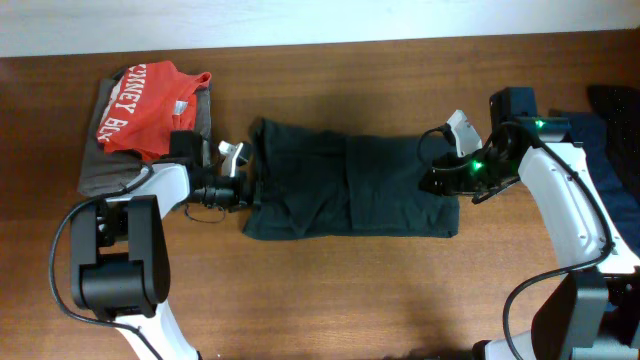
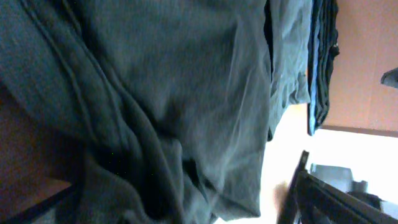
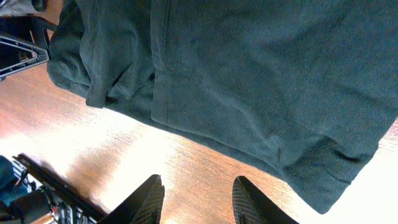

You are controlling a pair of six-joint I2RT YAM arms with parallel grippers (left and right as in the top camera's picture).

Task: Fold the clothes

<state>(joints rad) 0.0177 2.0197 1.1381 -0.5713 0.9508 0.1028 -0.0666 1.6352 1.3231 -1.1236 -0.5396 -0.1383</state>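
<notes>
The dark T-shirt [image 1: 350, 180] lies folded into a rectangle in the middle of the table, plain side up, no lettering showing. My left gripper [image 1: 243, 190] is at its left edge. In the left wrist view the dark cloth [image 2: 174, 93] fills the frame and bunches toward the bottom, hiding the fingers; the jaws are wide open. My right gripper [image 1: 438, 178] is at the shirt's right edge. In the right wrist view its fingers [image 3: 199, 200] are apart over bare wood, with the shirt [image 3: 261, 74] just beyond them.
A red tee with white letters [image 1: 150, 105] lies on a grey garment [image 1: 100, 165] at the back left. Blue and dark garments [image 1: 600, 125] sit at the right edge. The wooden table [image 1: 350, 290] stretches in front of the shirt.
</notes>
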